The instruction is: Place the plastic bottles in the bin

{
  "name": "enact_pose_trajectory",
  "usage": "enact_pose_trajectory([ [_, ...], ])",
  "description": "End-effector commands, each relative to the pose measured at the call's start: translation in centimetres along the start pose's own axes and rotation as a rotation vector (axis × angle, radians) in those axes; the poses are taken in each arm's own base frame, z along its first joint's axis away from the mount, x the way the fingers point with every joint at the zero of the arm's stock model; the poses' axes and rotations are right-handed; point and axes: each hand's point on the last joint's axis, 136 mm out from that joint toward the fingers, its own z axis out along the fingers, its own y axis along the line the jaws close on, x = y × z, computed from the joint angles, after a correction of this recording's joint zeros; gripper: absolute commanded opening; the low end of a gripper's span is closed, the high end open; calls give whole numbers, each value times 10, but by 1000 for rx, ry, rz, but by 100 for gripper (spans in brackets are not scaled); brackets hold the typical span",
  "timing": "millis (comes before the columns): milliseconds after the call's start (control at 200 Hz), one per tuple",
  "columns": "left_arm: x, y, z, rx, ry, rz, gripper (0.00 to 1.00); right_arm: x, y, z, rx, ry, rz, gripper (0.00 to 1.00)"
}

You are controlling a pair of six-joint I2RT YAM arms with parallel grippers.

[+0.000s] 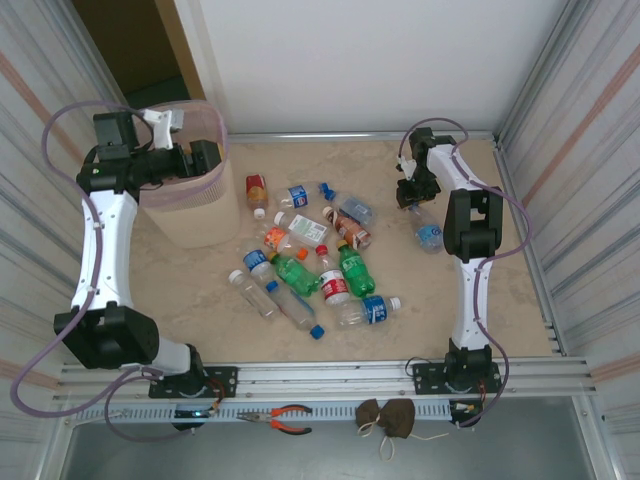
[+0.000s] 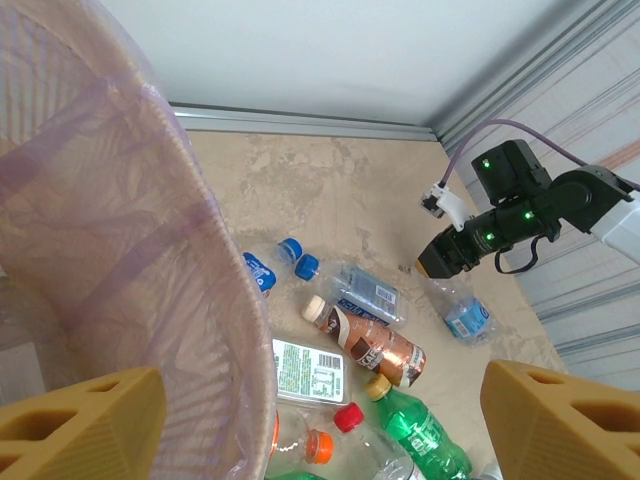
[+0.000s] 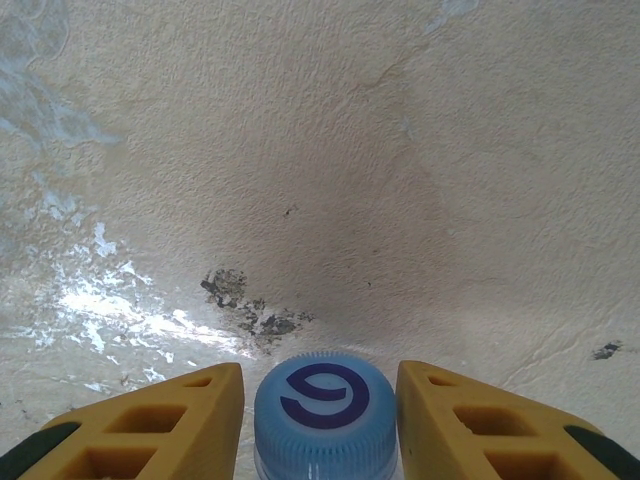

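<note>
- Right pincer [image 3: 322,398]: it sits low over a lone bottle [image 3: 325,415] at the right side of the counter [image 3: 350,150]. One yellow finger stands on each side of the blue cap, close against it. Whether they pinch it yet I cannot tell.
- My left pincer [image 2: 320,425] is spread wide and holds nothing. It hangs at the rim of the bin [image 2: 150,260], which stands at the far left of the counter.
- What is done I cannot fully judge. From above, my left arm covers the mouth of the bin, but a clear bottle with a pale label shows dimly inside it in my left wrist view.
- What is left is most of the job, I judge. A pile of bottles [image 1: 310,262], a dozen or more, lies in the middle of the counter just right of the bin. The lone bottle lies well apart from the bin.
- The top view alone gives the whole layout: bin, pile, lone bottle and both arms, plus pliers [image 1: 288,418] on the near rail.
- My right wrist view adds the purple swirl on the cap and how snugly it fits between my fingers.
- My left wrist view shows my right pincer from the side, tilted down at the bottle's cap end.
</note>
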Motion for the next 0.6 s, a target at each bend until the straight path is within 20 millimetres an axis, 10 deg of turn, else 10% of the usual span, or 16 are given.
enact_pose_trajectory([
  [0, -3, -18, -9, 41, -28, 26, 82, 7, -3, 5, 11, 37, -1, 43],
  [591, -3, -29, -11, 62, -40, 43, 81, -2, -3, -21, 22, -44, 10, 27],
])
